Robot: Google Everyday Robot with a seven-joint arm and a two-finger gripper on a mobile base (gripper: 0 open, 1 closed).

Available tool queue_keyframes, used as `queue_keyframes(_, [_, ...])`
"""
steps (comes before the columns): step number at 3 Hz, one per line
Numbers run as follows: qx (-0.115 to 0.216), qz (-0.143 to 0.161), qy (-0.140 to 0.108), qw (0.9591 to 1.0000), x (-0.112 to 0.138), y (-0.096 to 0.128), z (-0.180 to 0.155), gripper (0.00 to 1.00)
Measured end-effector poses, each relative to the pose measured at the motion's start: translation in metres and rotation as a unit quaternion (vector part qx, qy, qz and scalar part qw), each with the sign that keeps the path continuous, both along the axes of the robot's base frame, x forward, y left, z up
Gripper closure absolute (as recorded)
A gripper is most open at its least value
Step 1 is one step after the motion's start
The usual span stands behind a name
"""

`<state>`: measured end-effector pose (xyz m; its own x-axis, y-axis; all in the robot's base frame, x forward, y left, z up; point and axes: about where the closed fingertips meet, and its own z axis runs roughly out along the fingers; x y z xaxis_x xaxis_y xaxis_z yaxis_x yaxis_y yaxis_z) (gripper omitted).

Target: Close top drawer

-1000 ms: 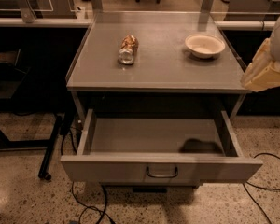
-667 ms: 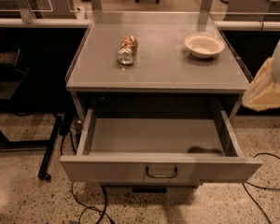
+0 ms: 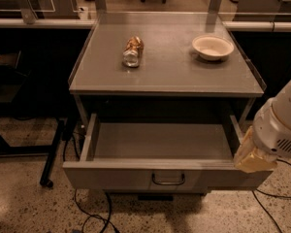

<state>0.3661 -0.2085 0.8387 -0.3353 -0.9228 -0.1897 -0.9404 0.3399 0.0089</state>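
The top drawer (image 3: 121,177) is a wide grey metal drawer pulled fully out under the grey table top (image 3: 167,67). Its inside is empty and its front panel carries a small dark wire handle (image 3: 168,180) at centre. My gripper (image 3: 253,159), wrapped in tan material on the end of the white arm (image 3: 283,125), hangs at the drawer's right front corner, just over the front panel's right end. No other drawers show.
A drink can lies on the table top, and a white bowl (image 3: 212,47) sits at the back right. Black cables (image 3: 94,210) trail on the speckled floor under the drawer. A dark stand leg with a caster (image 3: 49,163) is at left.
The arm and gripper have come down and forward, from beside the table top's right edge to the drawer's right front corner. The drawer has stayed open.
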Motion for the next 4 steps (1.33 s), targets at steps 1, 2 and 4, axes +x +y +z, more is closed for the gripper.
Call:
queue_keyframes(1, [0.000,0.000,0.000,1.0000,0.000,0.000,0.000,1.00])
queue_keyframes(2, [0.007,-0.015,0.026,0.9995,-0.005,0.013,-0.048,1.00])
queue_keyframes(4, [0.004,-0.039,0.046,0.9982,0.005,0.024,-0.117,1.00])
